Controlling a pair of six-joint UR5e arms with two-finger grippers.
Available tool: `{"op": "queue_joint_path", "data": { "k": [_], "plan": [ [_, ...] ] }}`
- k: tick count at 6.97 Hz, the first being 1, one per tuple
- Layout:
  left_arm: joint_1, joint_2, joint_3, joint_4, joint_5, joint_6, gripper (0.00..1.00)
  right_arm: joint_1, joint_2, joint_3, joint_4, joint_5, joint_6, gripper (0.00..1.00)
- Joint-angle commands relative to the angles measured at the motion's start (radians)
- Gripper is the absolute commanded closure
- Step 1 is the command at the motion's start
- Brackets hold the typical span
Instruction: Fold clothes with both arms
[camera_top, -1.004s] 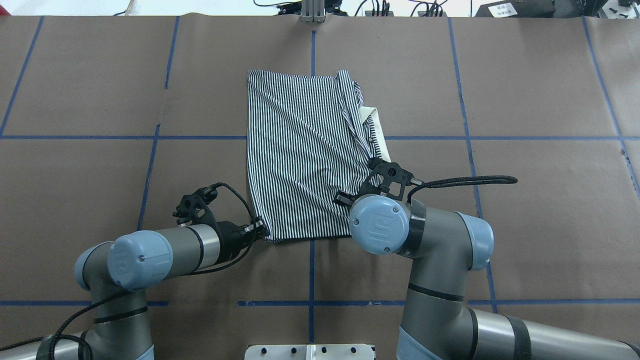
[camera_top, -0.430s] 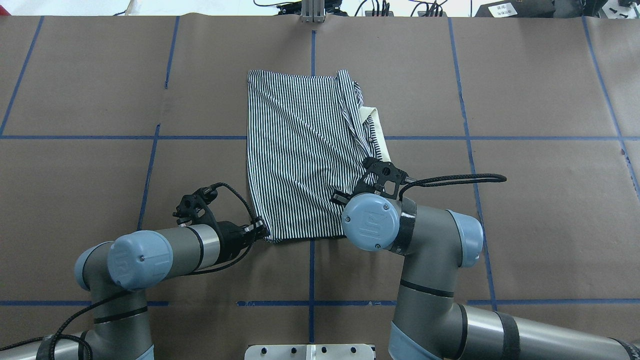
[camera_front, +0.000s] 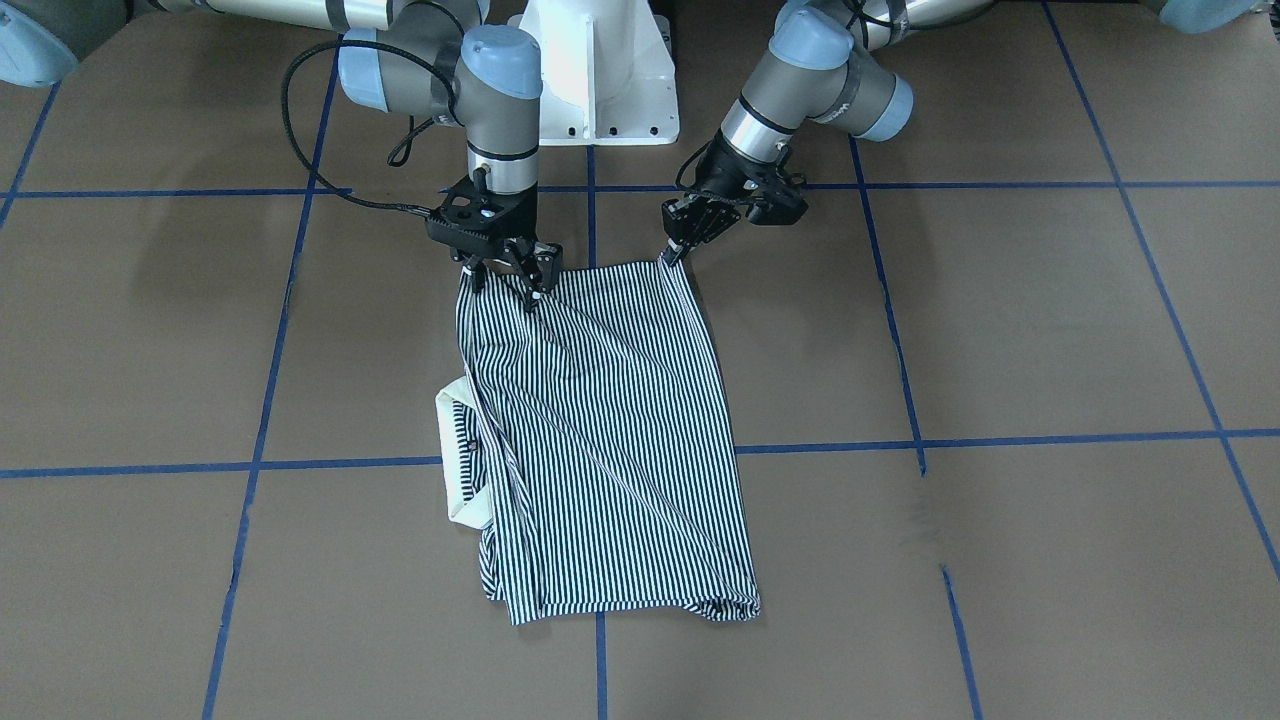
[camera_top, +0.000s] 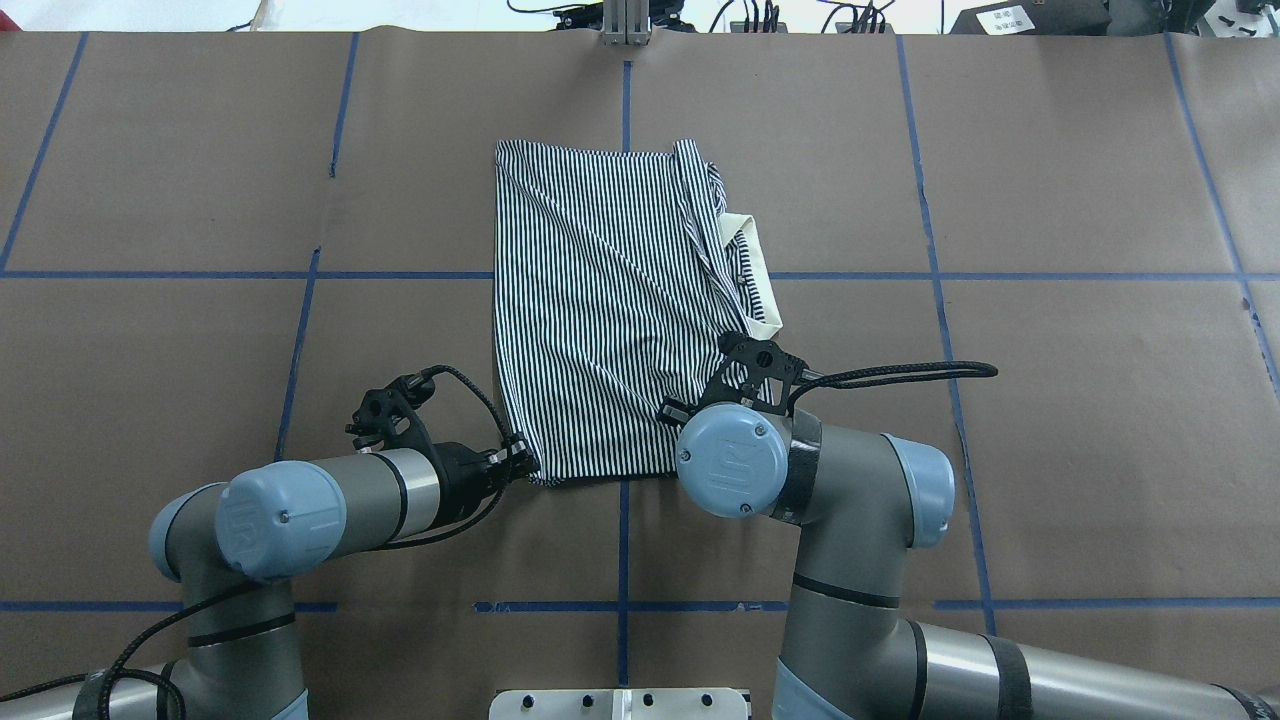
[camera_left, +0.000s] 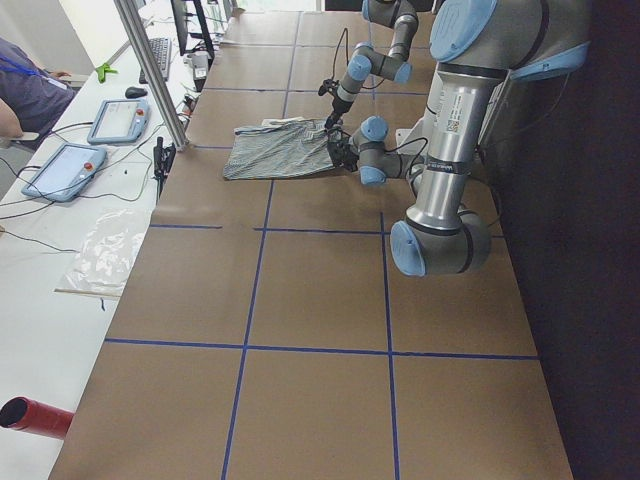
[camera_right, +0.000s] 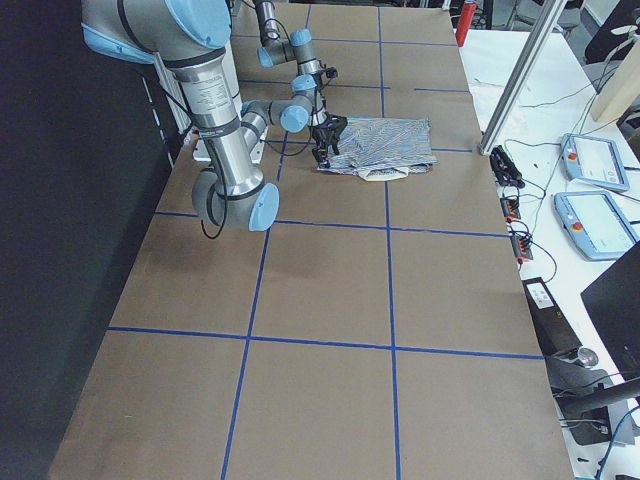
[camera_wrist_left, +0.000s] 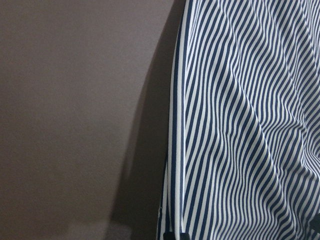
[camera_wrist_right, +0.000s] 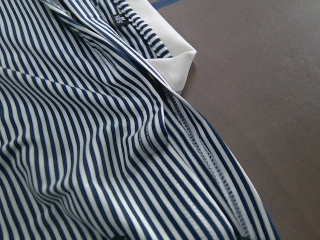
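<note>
Exterior front-facing view: both arms at the near hem of the garment.

(a) The black two-finger left claw (camera_front: 673, 252) is pinched closed on the near left corner of the short-sleeved polo shirt of thin navy-and-white striped knit (camera_front: 610, 430). My left wrist camera shows the hem edge running straight down into the closed tips.

(b) The black two-finger right claw (camera_front: 505, 280) points down over the near right corner. Its jaws stand apart and grip nothing. I cannot tell whether the tips touch the cloth.

(c) The polo shirt lies in the middle of the brown paper-covered surface ruled with blue tape lines (camera_front: 1000, 330). It forms one long, narrow panel running away from the robot. Its plain cream-white collar (camera_front: 447, 460) juts out from the edge on the robot's right, about halfway along. Diagonal creases cross the top layer.

(d) Step in hand, as I judge it: securing both near corners for an end-to-end fold, with one corner held and one still to take.

(e) The next move calls for the right claw to settle onto its corner and close through every layer. I would then raise both claws together at equal height and carry the hem toward the far edge. Uneven lift would skew the panel.
</note>
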Motion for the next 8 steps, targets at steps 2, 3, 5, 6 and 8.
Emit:
{"op": "queue_joint_path", "data": {
  "k": [2,3,5,6,8],
  "plan": [
    [0.000,0.001,0.003,-0.001,0.001,0.000,1.00,-0.011,-0.003,0.000,0.000,0.000,0.002,0.19],
    [0.000,0.000,0.006,-0.001,0.001,-0.001,1.00,-0.011,-0.004,0.000,0.000,0.000,0.002,0.20],
    [0.000,0.001,0.008,-0.005,0.001,0.000,1.00,-0.011,-0.004,-0.003,0.000,-0.001,0.002,0.32],
    [0.000,0.000,0.008,-0.005,0.001,0.000,1.00,-0.011,-0.004,-0.003,0.000,-0.001,0.002,0.45],
    [0.000,0.000,0.005,-0.005,0.001,0.000,1.00,-0.009,0.002,-0.003,0.001,-0.001,0.012,0.98]
  ]
}}
